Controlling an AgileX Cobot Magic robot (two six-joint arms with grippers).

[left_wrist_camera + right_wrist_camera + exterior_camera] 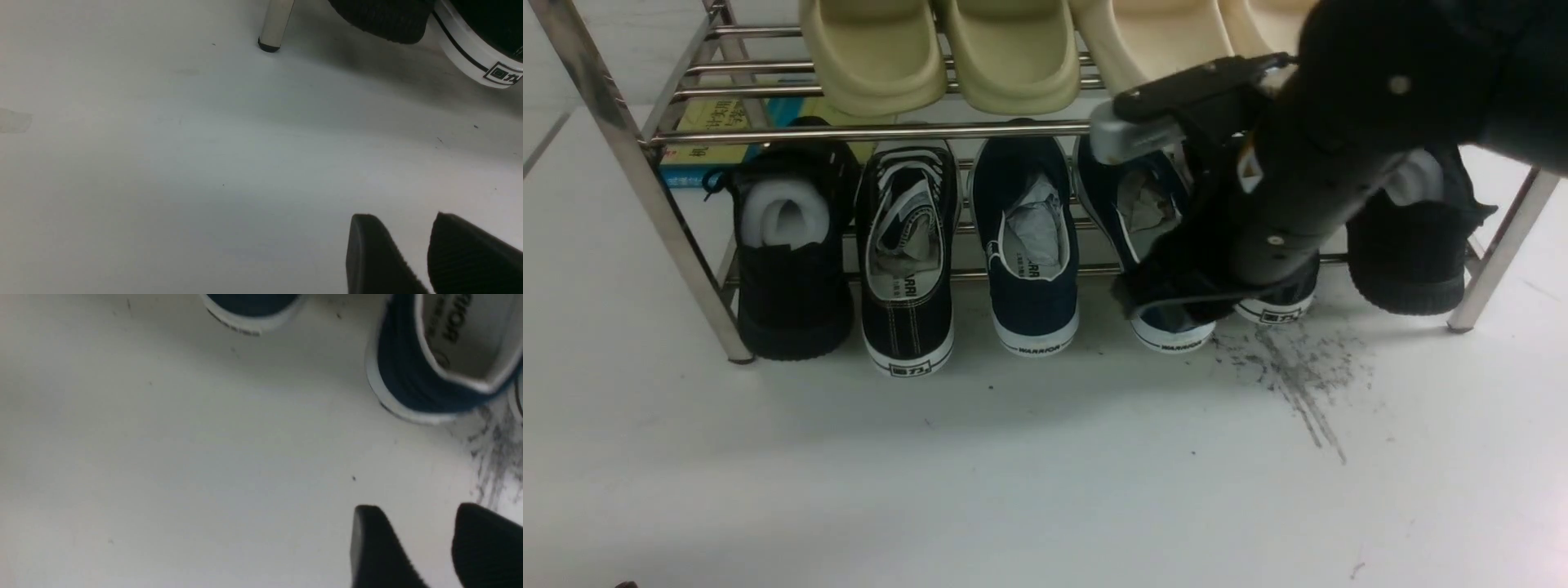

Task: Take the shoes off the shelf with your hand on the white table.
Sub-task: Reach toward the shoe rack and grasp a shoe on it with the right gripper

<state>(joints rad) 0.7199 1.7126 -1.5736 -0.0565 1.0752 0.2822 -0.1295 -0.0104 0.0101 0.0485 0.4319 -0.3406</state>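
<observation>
Robotics lab bench, staged as home shoe storage: steel shelf (866, 131) of sneakers (907, 327) and slippers (1013, 57) on scuffed white table (1013, 490); robot arm (1339, 163) in front.

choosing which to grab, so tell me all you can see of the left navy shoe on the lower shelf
The left navy shoe is a slip-on with a blue canvas upper, a white-edged opening and a white rubber sole lettered WARRIOR at its near end. It is stuffed with crumpled paper. It lies lengthwise on the lower bars of the rack, apart from its neighbours; nothing holds it.
</observation>
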